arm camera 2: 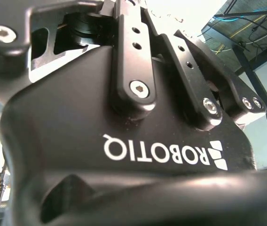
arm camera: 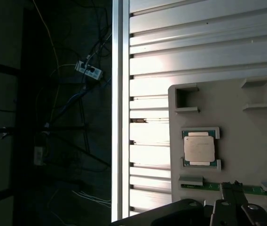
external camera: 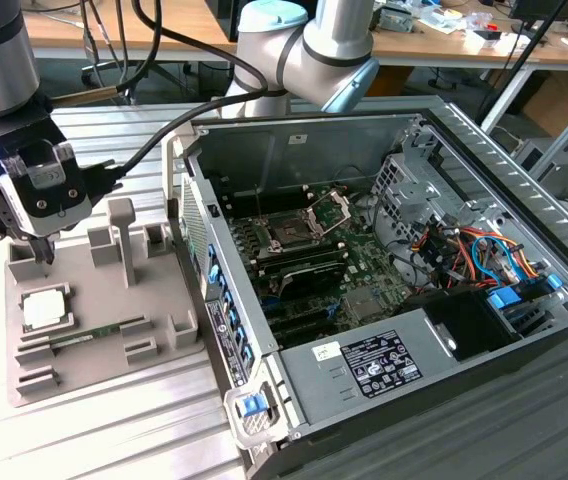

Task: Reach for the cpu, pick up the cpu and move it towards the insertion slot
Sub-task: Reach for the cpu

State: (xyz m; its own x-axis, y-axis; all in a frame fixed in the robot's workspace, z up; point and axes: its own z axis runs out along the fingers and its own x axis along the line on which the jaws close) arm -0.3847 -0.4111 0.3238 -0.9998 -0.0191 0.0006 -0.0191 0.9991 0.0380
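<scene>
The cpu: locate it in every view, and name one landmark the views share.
Exterior view: the cpu lies in the grey holder tray at the exterior view's left, near the gripper.
First wrist view: the cpu sits between corner brackets on that tray.
Second wrist view: the gripper's black body up close.
Shared landmark: the green memory stick beside the cpu, in the exterior and first wrist views.

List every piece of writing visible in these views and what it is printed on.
On the black hand, a white brand logo, upside down in the second wrist view: a maker's name, not quoted.
On the grey metal box, a white printed label: too small to read.
Beside it, a small white sticker: unreadable scribble.
On the silvery square cpu in the grey tray: nothing legible.
</scene>
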